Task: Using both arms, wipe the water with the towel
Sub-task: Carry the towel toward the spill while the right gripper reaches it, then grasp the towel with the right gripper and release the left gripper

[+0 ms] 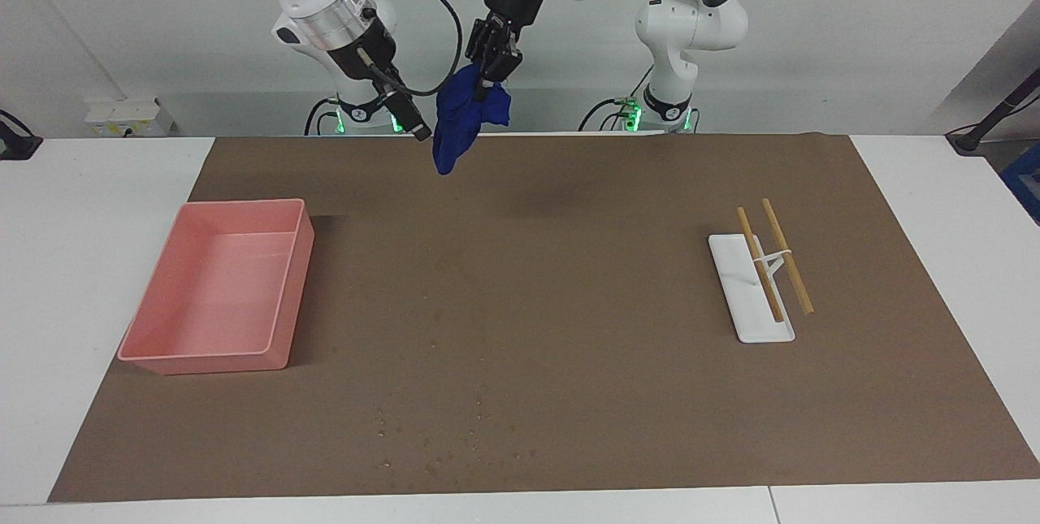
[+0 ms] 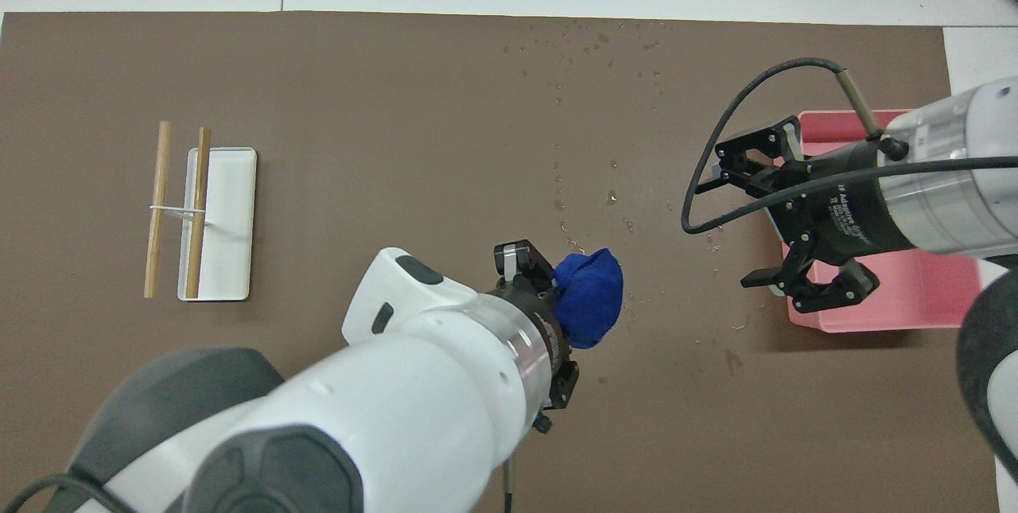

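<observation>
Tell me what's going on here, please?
The left gripper holds a small royal-blue cloth towel bunched up in the air above the brown mat. The right gripper hangs open close beside it, not touching it. Scattered water droplets on the mat are not yet wiped. A pink plastic tray and a white rack with wooden bars lie untouched.

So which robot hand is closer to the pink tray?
The right one. The right gripper hangs open over the pink tray's edge. The left gripper is shut on the blue towel, raised over the mat's middle, well clear of it.
</observation>
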